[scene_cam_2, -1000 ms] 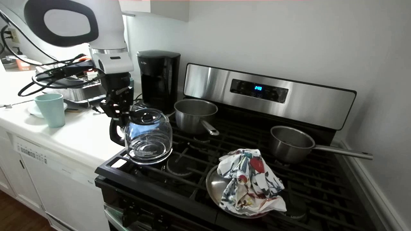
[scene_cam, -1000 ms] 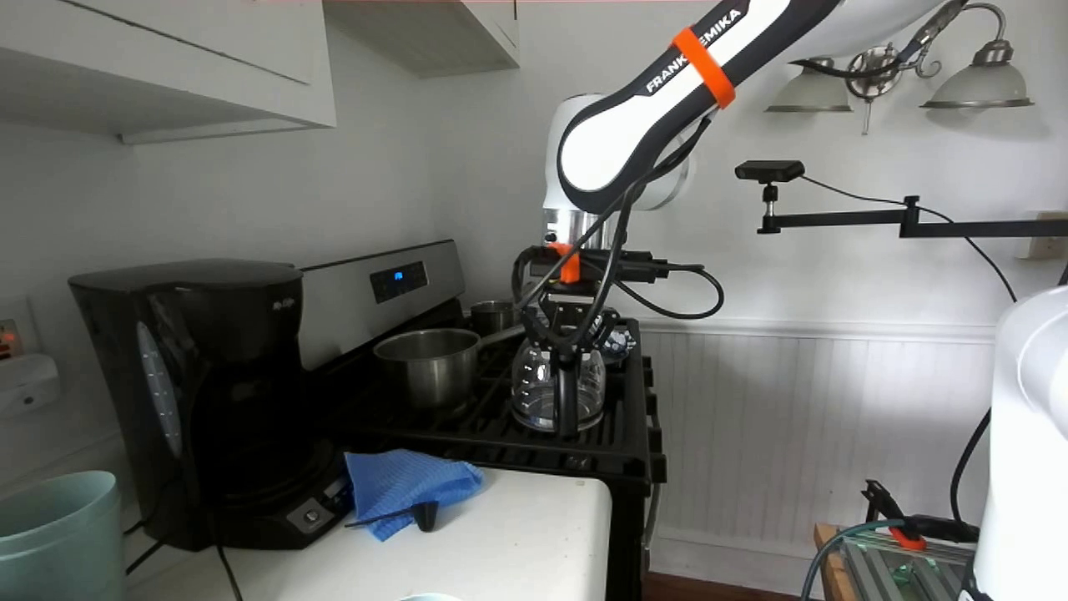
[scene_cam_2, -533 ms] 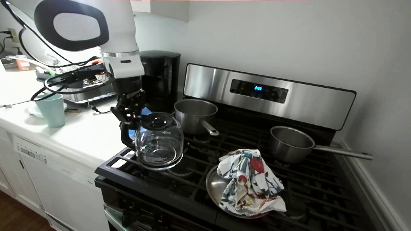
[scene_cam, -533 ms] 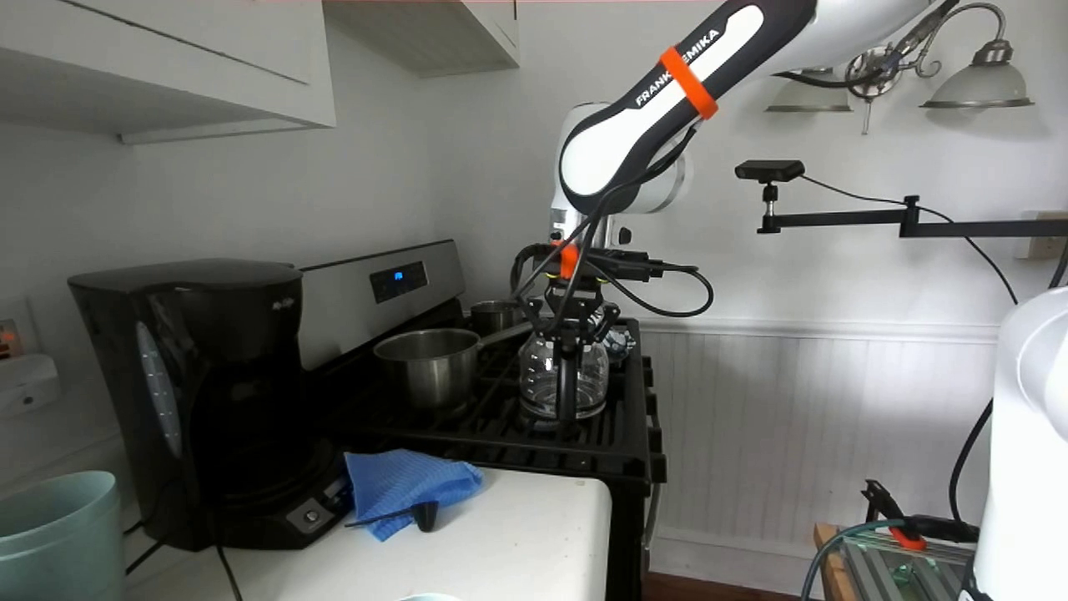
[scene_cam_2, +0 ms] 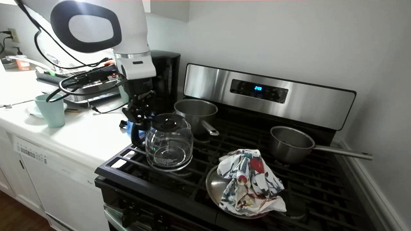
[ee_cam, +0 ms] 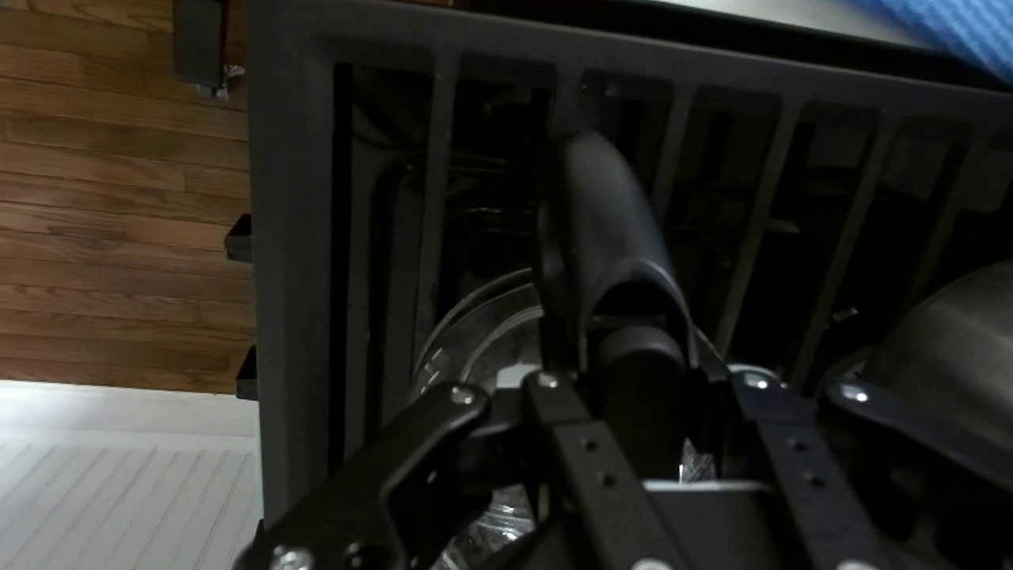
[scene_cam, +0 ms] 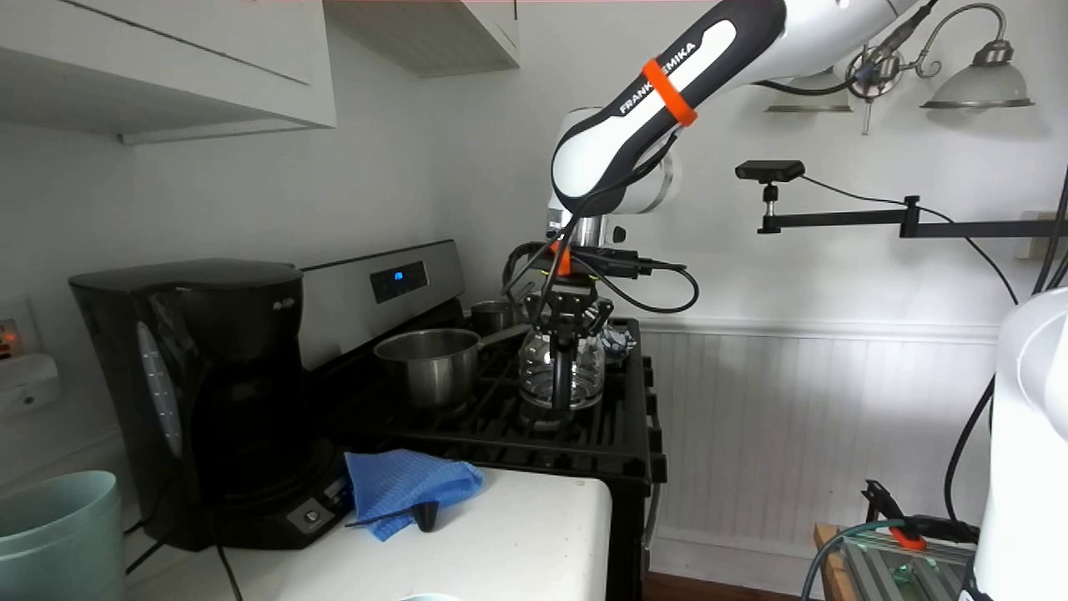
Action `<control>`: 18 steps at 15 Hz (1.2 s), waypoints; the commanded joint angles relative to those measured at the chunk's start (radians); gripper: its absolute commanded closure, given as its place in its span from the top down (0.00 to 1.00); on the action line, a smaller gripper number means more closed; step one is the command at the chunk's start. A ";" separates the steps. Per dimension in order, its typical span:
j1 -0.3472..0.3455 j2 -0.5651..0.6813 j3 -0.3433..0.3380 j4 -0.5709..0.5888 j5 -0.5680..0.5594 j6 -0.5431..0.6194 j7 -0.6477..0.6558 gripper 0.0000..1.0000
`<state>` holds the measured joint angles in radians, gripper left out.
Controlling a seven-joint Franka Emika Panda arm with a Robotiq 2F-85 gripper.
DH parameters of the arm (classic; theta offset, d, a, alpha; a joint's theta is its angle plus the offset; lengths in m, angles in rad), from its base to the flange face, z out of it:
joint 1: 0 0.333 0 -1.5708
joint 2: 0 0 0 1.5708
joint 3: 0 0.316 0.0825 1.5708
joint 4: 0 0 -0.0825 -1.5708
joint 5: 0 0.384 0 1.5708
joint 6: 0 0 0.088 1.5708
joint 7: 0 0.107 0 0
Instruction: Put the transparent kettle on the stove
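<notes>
The transparent kettle, a round clear glass body with a dark lid and handle, is upright over the stove's front burner nearest the counter in both exterior views [scene_cam: 591, 376] [scene_cam_2: 170, 150]. I cannot tell if its base touches the grate. The stove has black grates [scene_cam_2: 199, 183] and a steel back panel; its grate edge shows in the wrist view [ee_cam: 289, 237]. My gripper [scene_cam_2: 143, 122] is shut on the top of the kettle's handle, also in an exterior view [scene_cam: 567, 338]. In the wrist view the handle [ee_cam: 605, 214] sits between the fingers [ee_cam: 633, 372]; the fingers partly hide the glass.
A metal pot [scene_cam_2: 196, 112] stands behind the kettle, and another pot [scene_cam_2: 290, 144] at the back right. A pan [scene_cam_2: 215, 186] with a floral cloth [scene_cam_2: 249, 183] is on the front right. A black coffee maker [scene_cam: 192, 392] and blue cloth [scene_cam: 413, 484] are on the counter.
My gripper has carried the kettle farther over the stove, away from the counter edge. It stays shut on the handle. The pots, pan and cloths have not moved.
</notes>
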<state>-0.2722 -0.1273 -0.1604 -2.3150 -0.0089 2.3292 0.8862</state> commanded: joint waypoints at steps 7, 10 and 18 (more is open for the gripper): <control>0.000 0.071 -0.037 0.070 -0.024 0.004 0.004 0.08; -0.001 0.074 -0.043 0.074 -0.027 0.007 0.008 0.59; 0.000 0.060 -0.062 0.076 -0.030 -0.004 -0.001 1.00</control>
<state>-0.2723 -0.0629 -0.2174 -2.2538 -0.0147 2.3287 0.8822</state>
